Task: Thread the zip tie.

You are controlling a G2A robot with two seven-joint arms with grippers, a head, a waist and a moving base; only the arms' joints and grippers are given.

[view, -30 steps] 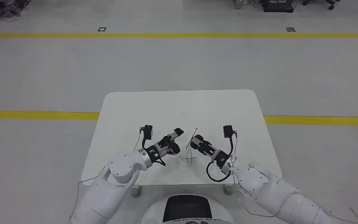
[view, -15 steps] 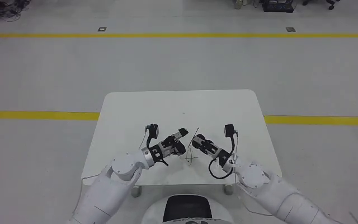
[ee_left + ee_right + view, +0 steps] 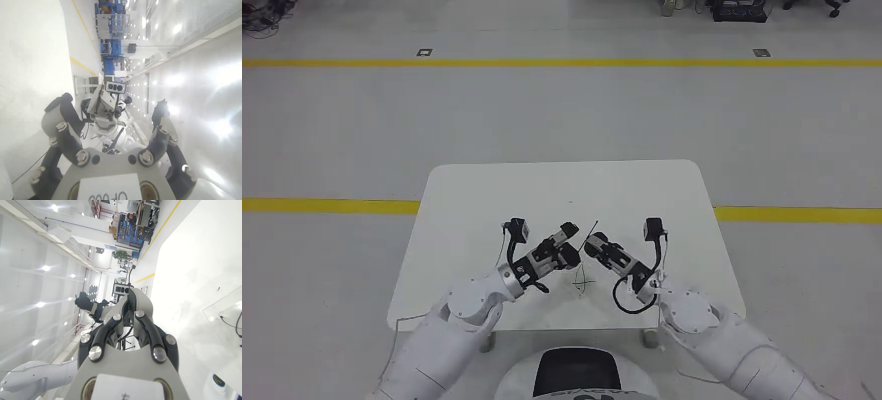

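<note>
Over the table's [image 3: 642, 190] six o'clock half, the right gripper [image 3: 130, 292] pinched the zip tie [image 3: 129, 277], free end toward twelve. At its nine o'clock, the left gripper [image 3: 113, 106] stood spread, empty. Judged light, springy and slick; best held close to the free end.

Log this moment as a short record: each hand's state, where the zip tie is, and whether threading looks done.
Left hand: open, empty, above the table, facing the right hand
Right hand: shut on the zip tie
Zip tie: black strap pinched between the right hand's fingers, one end sticking out past the fingertips
Hands: close together, apart
Threading: not done; no closed loop visible
</note>
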